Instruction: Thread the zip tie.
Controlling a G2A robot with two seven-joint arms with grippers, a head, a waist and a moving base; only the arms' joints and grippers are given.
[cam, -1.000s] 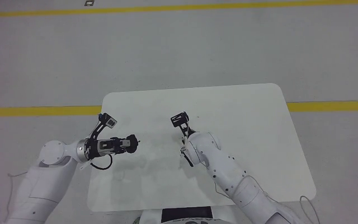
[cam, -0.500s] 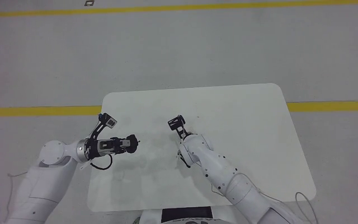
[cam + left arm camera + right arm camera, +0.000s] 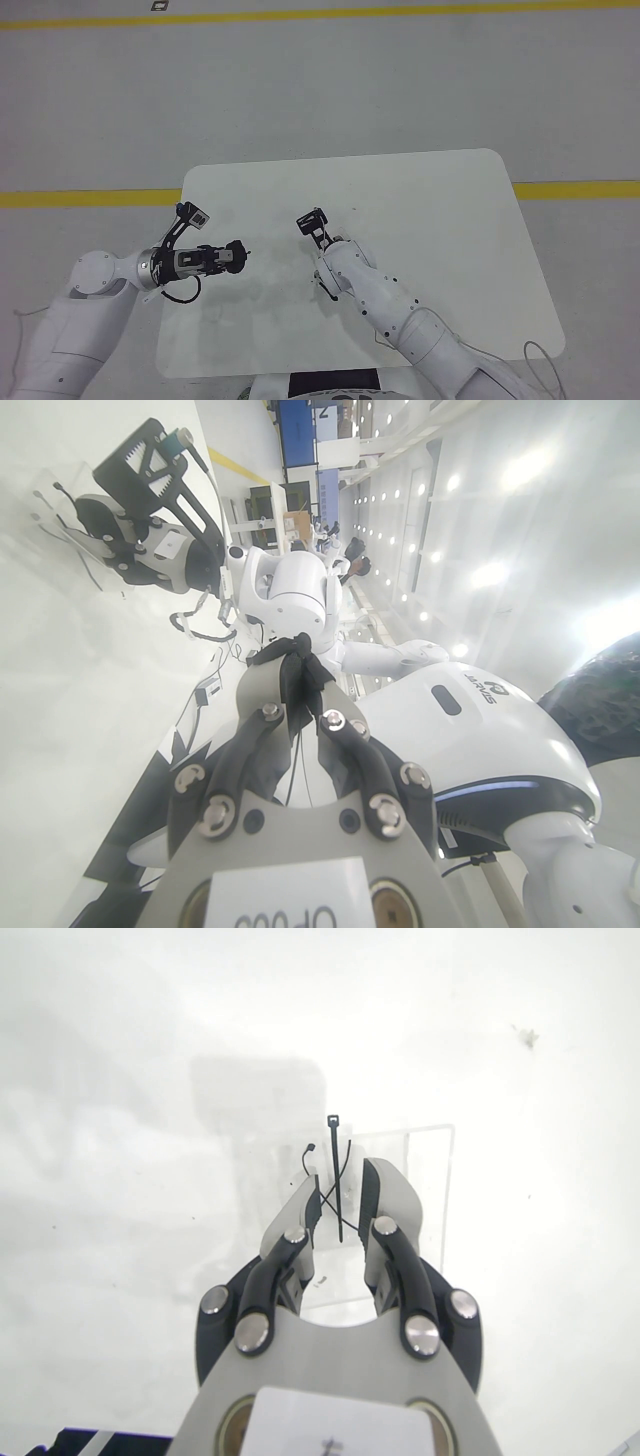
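My left gripper [image 3: 299, 660] is shut on a thin black zip tie [image 3: 298, 745], whose strands run back between the fingers; in the top view this gripper [image 3: 238, 254] hangs over the table's left part. My right gripper [image 3: 341, 1173] stands open, pointing down over a clear tray [image 3: 430, 1188] that holds several black zip ties. One straight zip tie [image 3: 334, 1153] lies between its fingers with its head at the far end. The left wrist view shows that right gripper [image 3: 65, 517] low over the same tray.
The white table [image 3: 430, 220] has bare room on its right half and along the far edge. Grey floor with yellow lines surrounds it. A small speck of debris [image 3: 527, 1037] lies on the table beyond the tray.
The right arm has shifted a little to the left and settled over the tray. The left arm has not moved.
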